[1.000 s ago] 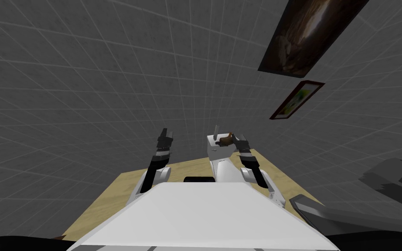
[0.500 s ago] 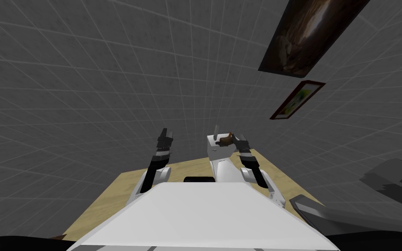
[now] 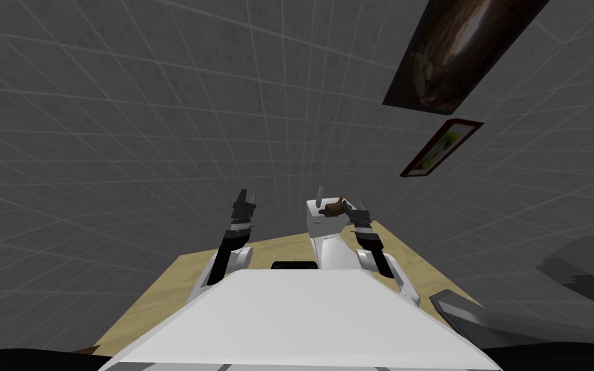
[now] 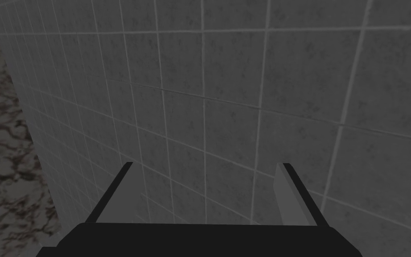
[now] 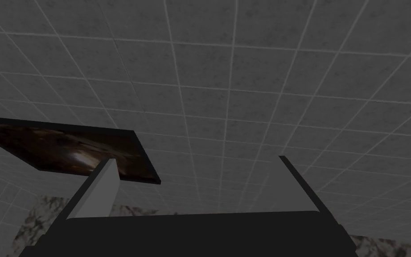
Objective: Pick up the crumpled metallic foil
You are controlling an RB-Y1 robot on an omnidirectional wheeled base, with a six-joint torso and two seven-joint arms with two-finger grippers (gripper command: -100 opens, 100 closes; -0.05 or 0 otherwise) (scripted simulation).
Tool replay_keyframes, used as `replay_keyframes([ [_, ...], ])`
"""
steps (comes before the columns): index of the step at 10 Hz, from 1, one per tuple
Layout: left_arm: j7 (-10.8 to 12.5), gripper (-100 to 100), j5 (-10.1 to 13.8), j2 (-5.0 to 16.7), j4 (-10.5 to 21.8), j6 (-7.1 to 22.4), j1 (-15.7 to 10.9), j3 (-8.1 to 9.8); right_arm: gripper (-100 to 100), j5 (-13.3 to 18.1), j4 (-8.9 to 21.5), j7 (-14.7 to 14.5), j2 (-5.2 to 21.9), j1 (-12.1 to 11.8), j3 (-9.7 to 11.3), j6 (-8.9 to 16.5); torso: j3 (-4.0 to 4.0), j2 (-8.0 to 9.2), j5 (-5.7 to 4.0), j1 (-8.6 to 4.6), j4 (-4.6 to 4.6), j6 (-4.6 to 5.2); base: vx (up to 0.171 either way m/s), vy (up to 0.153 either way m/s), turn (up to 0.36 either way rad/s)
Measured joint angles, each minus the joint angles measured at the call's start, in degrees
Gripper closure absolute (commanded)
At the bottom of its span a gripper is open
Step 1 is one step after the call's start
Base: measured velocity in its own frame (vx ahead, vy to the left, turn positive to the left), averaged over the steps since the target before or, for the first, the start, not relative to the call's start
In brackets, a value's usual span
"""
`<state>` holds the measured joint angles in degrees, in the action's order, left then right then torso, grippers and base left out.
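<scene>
A small brown crumpled lump (image 3: 333, 207) lies on top of a white box (image 3: 320, 225) standing on the tan table (image 3: 154, 290). A thin grey blade sticks up from the box beside the lump. My right gripper (image 3: 355, 205) is raised just to the right of the lump, close to it and pointing up at the tiled wall. Its fingers (image 5: 106, 178) stand open with nothing between them. My left gripper (image 3: 244, 196) is held up over the table left of the box, apart from it. Its fingers (image 4: 289, 192) are open too, and it holds nothing.
A flat black object (image 3: 292, 264) lies on the table just to the left of the white box's base. A grey tiled wall rises close behind the table, with two framed pictures (image 3: 440, 148) on it at the right. Grey furniture (image 3: 579, 270) stands low on the right.
My right gripper has shifted slightly to the right, away from the brown lump. The left arm has stayed in place.
</scene>
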<state>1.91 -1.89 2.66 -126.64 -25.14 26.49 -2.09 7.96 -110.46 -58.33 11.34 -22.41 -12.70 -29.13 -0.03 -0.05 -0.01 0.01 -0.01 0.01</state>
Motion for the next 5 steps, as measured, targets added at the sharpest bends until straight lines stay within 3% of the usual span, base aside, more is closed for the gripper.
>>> replay_keyframes([
  [5,0.00,0,0.00,0.00,0.00,0.00,0.00,0.00,-100,3.97,6.19,-7.76,-1.11,0.99,-4.10,-2.52,0.02,0.02,0.00,0.00,0.01,0.00,0.000,0.001,0.018],
])
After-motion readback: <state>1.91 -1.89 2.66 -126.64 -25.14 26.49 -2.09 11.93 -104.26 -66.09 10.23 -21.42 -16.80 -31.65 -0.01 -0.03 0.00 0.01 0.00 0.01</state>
